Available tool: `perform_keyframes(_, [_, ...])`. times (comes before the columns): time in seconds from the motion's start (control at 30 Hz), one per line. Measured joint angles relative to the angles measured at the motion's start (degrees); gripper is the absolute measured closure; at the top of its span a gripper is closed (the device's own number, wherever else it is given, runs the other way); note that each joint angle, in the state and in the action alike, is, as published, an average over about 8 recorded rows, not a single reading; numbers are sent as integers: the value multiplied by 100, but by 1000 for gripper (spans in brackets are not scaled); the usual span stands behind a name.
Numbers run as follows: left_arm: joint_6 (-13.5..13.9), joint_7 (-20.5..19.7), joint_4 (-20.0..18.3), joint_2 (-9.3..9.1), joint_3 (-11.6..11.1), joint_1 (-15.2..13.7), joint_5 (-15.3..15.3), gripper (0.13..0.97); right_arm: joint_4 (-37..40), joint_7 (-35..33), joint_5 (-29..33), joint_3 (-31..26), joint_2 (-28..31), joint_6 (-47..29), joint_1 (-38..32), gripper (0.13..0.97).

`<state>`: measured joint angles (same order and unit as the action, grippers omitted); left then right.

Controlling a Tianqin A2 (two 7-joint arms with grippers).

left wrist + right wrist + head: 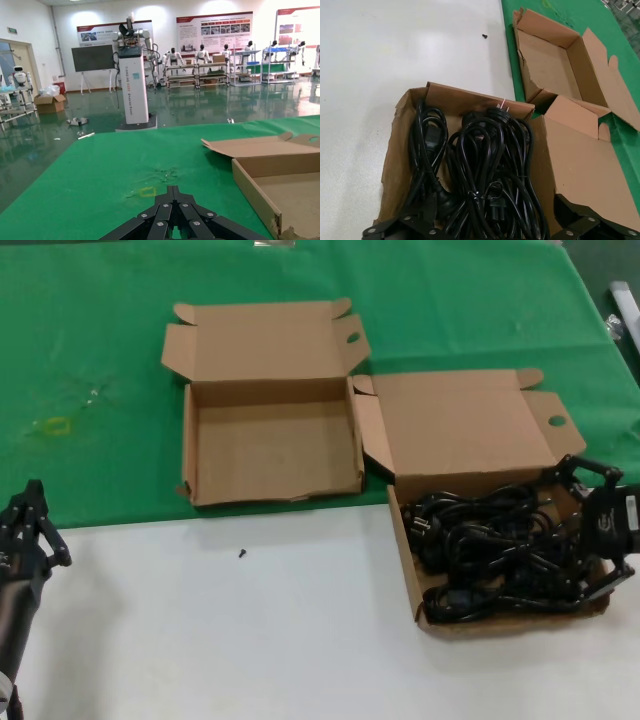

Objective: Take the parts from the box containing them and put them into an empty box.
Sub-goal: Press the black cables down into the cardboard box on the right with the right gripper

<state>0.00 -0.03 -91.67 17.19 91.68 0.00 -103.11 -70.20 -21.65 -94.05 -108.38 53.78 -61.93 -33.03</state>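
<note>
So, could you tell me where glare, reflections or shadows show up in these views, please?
Left wrist view: the glossy floor mirrors the ceiling lights. Right wrist view: a soft glare patch on the white table, small highlights on the cords. Head view: even light, only faint shadows inside the empty box and on the white table beside the left arm.

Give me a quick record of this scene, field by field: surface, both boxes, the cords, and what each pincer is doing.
surface: green cloth at the far side, white tabletop at the near side
empty box: open cardboard box, nothing inside
full box: cardboard box to the robot's right of it, lid up
parts: tangled black power cords piled in the full box
small item: dark speck on the white tabletop
right pincer: open, over the full box's right edge above the cords
left pincer: idle at the near left, shut
</note>
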Motion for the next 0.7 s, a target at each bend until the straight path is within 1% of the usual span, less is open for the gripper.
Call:
perform_keyframes(0.2, [0,0,0,0,0,0,0,955,2,-47,21,22,-39,74,52,318])
perform_keyframes(0.33, [0,0,0,0,0,0,0,955,0,-61,30,34,-57,108,72,318])
perform_keyframes(0.6, [0,0,0,0,0,0,0,955,46,-76,69,37,-90,148,48,516])
perform_keyframes(0.63, [0,0,0,0,0,0,0,955,51,-76,73,37,-93,151,44,516])
perform_keyframes(0.7, [0,0,0,0,0,0,0,955,58,-73,80,36,-97,155,38,569])
